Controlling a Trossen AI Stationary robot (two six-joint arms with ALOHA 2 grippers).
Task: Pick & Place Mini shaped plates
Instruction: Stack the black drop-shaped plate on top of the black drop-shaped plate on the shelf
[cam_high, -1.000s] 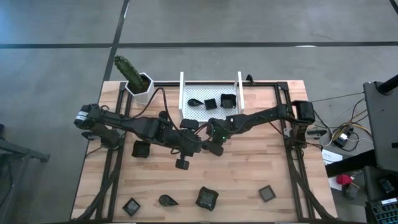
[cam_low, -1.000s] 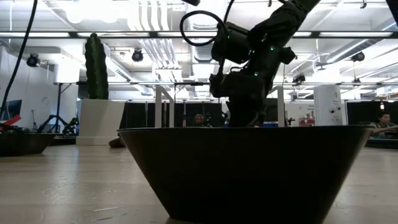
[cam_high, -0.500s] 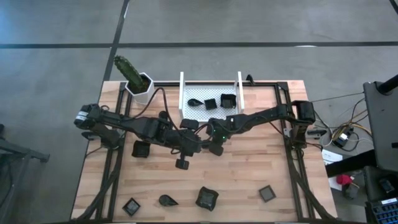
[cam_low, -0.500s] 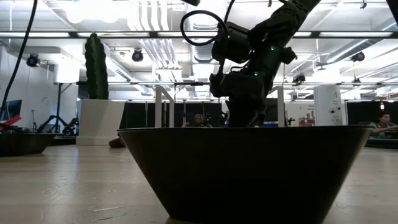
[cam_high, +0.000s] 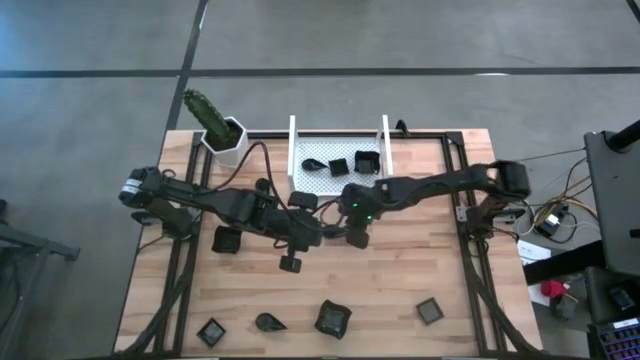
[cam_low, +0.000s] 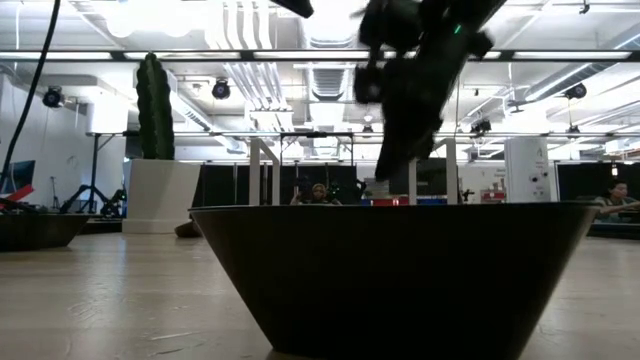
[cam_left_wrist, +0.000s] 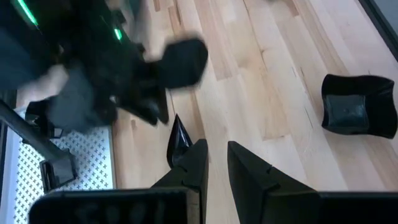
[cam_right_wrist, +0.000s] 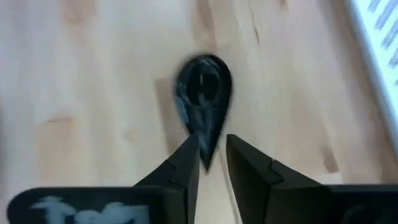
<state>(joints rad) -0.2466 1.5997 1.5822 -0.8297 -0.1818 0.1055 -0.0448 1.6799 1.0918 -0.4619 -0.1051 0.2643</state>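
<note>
The teardrop plate (cam_right_wrist: 204, 99) lies on the table below the fingers of the right gripper (cam_right_wrist: 211, 157), which are partly open and empty. The wood of the table (cam_right_wrist: 93, 93) shows behind it. From the left wrist camera the same plate (cam_left_wrist: 182, 60) appears as a dark, sharp shape lying on the boards, apart from the right gripper. From above, the right gripper (cam_high: 357, 236) is over the middle of the table, just near of the white tray (cam_high: 292, 150).

The left gripper (cam_high: 318, 236) is just to the left of it, the two almost touching. Its fingers (cam_left_wrist: 249, 171) are drawn nearly together with nothing between them.

Three more small plates (cam_high: 339, 167) lie inside the tray, at the far side of the table. One square plate (cam_high: 226, 240) sits on the left under the left arm. Four others are in a row along the near edge: a square one (cam_high: 211, 331), a teardrop one (cam_high: 268, 322), a bigger square one (cam_high: 333, 319) and a square one (cam_high: 430, 312) on the right. One of these fills the front of the low camera (cam_low: 400, 280).

The cactus pot (cam_high: 228, 135) stands at the far left corner, beside the tray.
</note>
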